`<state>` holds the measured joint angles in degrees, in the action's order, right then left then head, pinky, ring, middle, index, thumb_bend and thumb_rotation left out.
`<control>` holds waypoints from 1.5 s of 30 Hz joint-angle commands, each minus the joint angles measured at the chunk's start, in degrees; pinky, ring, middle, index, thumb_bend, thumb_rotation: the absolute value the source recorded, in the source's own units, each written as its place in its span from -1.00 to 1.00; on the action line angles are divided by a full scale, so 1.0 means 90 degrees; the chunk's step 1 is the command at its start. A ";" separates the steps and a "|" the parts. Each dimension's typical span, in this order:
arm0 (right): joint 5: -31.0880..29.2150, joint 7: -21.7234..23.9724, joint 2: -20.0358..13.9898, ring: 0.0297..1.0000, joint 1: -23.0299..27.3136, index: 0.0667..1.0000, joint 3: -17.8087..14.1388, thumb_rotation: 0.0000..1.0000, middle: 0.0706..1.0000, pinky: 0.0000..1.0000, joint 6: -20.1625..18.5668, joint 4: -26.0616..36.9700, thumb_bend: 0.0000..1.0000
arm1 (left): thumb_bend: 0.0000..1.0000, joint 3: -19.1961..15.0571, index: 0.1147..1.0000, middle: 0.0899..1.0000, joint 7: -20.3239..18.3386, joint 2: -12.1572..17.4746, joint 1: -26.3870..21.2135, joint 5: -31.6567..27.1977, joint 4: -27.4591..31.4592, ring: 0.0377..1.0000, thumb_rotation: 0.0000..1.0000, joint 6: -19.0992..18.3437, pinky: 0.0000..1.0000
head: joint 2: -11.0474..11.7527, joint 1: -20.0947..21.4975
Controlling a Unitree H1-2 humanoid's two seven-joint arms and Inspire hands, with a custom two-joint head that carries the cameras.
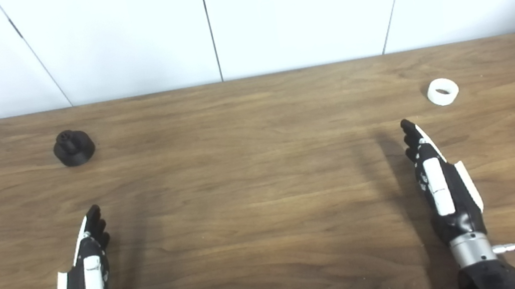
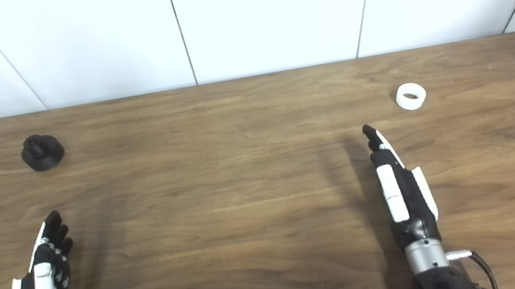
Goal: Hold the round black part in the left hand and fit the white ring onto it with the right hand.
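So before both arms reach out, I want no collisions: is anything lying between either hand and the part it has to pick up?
Nothing visible. Bare table lies between the left hand and the round black part, and between the right hand and the white ring. Both hands are open and empty.

Matt wood-grain table (image 1: 264, 189); smooth white plastic-looking ring (image 1: 443, 91).

The round black part (image 1: 74, 147) is seen in the upper left of the frame, sitting flat with a small knob sticking up on top. The white ring (image 1: 443, 91) is seen far away in the upper right, lying with its hole tilted upward.
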<state>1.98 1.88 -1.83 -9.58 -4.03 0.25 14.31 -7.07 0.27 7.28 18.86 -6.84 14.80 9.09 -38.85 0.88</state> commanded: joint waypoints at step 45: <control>-0.0521 0.0542 -0.0372 0.91 -0.0316 0.80 -0.0436 0.98 0.86 0.90 0.0816 -0.0481 -0.06 | 0.14 0.0764 0.85 0.93 0.0480 -0.0448 -0.0185 0.0925 -0.0612 0.99 0.59 0.1255 1.00 | 0.1529 -0.2382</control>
<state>-2.88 6.90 -3.47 -9.72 -7.96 5.07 11.05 -1.02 4.24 6.55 17.68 0.72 12.36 19.68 -25.05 -20.48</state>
